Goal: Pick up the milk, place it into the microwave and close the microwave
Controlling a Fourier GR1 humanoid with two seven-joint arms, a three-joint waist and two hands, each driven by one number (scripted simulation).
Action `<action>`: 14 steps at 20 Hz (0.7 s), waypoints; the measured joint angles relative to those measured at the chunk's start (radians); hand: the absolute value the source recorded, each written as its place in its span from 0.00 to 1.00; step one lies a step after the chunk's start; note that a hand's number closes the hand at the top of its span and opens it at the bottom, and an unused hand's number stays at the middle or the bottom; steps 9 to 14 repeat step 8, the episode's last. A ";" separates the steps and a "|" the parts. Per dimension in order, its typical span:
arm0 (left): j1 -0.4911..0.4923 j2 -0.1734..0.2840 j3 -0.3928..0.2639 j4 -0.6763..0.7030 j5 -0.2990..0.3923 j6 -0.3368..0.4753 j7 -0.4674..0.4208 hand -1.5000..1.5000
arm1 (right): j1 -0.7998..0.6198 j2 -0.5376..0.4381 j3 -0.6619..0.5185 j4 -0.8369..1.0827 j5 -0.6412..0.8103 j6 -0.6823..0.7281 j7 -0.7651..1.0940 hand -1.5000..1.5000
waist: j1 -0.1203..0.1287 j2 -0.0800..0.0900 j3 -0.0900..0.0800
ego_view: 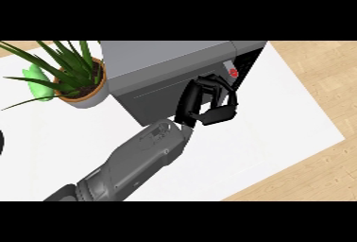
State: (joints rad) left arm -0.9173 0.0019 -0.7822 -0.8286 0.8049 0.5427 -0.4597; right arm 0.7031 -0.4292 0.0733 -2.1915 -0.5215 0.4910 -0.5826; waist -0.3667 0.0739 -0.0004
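The milk cannot be made out for certain; only a small red-and-white spot [233, 73] shows at the microwave's [167, 61] right front edge, just past the fingertips. The microwave is a grey box with a dark front face, set askew on the white counter [279, 118]. One hand [209, 101] shows, black, raised against the microwave's front, fingers curled over with the thumb tucked below; whether they hold anything cannot be told. Its grey forearm [140, 158] runs in from the lower left. A potted plant [73, 75] stands left of the microwave.
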 measured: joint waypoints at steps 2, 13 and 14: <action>-0.003 -0.001 -0.001 0.005 0.009 0.001 -0.007 1.00 | 0.007 -0.005 0.000 -0.004 -0.010 0.004 0.005 0.00 | -0.004 0.001 0.000; -0.012 -0.002 -0.010 0.022 0.034 0.001 -0.026 1.00 | 0.025 -0.024 -0.010 -0.022 -0.031 0.014 0.016 0.00 | -0.007 -0.002 0.000; -0.012 -0.002 -0.010 0.022 0.034 0.001 -0.026 1.00 | 0.025 -0.024 -0.010 -0.022 -0.031 0.014 0.016 0.00 | -0.007 -0.002 0.000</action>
